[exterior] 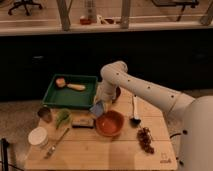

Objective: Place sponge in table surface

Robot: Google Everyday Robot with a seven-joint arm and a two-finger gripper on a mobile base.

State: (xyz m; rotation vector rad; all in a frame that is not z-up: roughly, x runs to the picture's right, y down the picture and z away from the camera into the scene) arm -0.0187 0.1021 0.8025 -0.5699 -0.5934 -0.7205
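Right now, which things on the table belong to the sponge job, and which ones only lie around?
For the job: sponge, held up by the shut gripper near the orange bowl; table surface.
Lying about: green tray, orange bowl, dark block, grapes.

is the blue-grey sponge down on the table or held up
Held up, tilted: the blue-grey rectangular sponge hangs in the shut gripper above the wooden tabletop.

One sponge (98,108), two bowls (110,124), seemingly.

Probably an office-style lab — swivel chairs (25,6) beyond a glazed partition (63,15), cluttered table surface (100,156) in front.
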